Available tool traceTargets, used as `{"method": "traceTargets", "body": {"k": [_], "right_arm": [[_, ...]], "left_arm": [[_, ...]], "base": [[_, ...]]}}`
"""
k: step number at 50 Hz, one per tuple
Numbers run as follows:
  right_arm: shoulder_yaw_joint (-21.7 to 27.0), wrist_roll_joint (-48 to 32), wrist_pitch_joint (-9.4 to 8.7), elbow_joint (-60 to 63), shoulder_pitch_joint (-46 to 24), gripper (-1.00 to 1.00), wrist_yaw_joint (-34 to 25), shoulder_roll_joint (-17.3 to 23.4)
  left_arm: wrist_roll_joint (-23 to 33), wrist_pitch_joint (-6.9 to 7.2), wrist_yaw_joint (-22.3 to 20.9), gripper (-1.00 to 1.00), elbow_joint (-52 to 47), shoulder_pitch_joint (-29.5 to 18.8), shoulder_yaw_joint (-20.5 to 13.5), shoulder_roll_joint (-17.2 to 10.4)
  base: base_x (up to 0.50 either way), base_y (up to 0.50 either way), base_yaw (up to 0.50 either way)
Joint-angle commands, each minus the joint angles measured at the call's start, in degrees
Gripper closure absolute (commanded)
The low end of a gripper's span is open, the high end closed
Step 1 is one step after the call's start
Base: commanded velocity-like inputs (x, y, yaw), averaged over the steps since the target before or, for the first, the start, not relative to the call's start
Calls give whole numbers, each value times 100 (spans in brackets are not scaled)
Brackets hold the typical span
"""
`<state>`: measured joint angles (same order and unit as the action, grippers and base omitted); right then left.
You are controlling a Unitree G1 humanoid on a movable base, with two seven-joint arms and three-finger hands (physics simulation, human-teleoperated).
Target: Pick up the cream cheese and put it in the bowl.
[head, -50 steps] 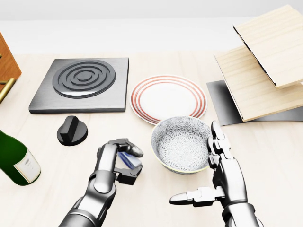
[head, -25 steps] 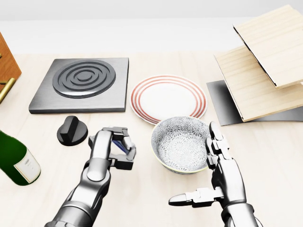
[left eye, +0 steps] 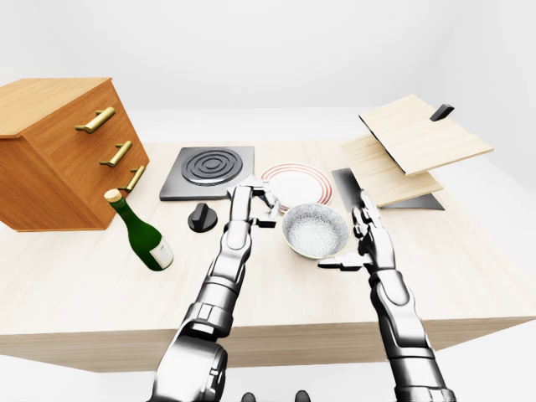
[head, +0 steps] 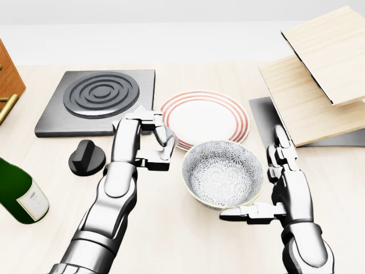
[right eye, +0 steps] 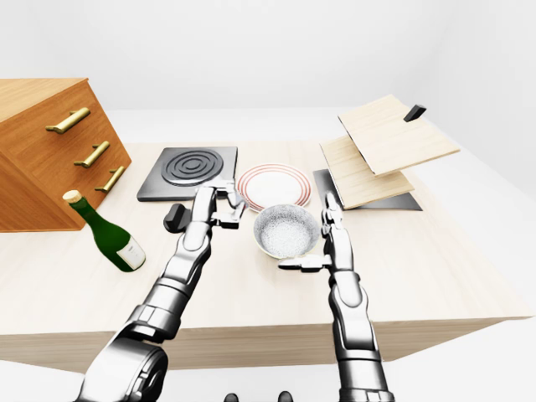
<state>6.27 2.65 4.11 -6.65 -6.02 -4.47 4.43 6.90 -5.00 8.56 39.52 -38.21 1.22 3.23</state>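
The patterned grey bowl (head: pixel 222 174) stands on the light wooden table (head: pixel 171 240), just below the striped plate. My left hand (head: pixel 154 145) is raised just left of the bowl's rim, over the plate's left edge. Its fingers are curled shut on the cream cheese, which is almost wholly hidden inside them. My right hand (head: pixel 259 182) is open and empty. It stands upright against the bowl's right side, with its thumb pointing left below the rim.
A red-striped white plate (head: pixel 203 119) lies above the bowl. A black hob (head: pixel 100 103) and its knob (head: pixel 86 157) are to the left. A green bottle (head: pixel 20 191) stands at the far left, below a wooden drawer cabinet (left eye: pixel 54 151). Tilted wooden boards (head: pixel 319 74) on a dark mat are at the right.
My left hand has risen from the table with the cream cheese and moved up and a little right, level with the bowl's rim. My right hand has shifted slightly right and up.
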Motion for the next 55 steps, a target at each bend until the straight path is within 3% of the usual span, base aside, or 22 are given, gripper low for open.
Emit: {"method": "traceTargets", "body": {"k": [1, 12, 24, 33, 41, 55], "right_arm": [[454, 324, -230, -313, -732, -100, 158, 435], [666, 550, -437, 197, -450, -100, 105, 553], [938, 719, -579, 711, -235, -100, 0, 614], [1198, 963, -649, 849, -164, -100, -86, 733], [1230, 1037, -587, 765, -163, -100, -131, 754], [1312, 1165, -470, 588, -157, -100, -176, 810]], "left_arm": [[-13, 0, -185, 100, -936, 96, 223, 315], [253, 0, -416, 100, -1483, 428, 561, 664], [538, 0, -706, 100, -1194, 570, 843, 1121], [243, 0, -618, 100, 360, -277, 521, 1206], [118, 0, -505, 100, 1335, -807, 383, 1211], [198, 0, -408, 100, 1993, -1018, 317, 1309]], "base": [[0, 0, 0], [0, 0, 0], [0, 0, 0], [0, 0, 0], [0, 0, 0], [0, 0, 0]]}}
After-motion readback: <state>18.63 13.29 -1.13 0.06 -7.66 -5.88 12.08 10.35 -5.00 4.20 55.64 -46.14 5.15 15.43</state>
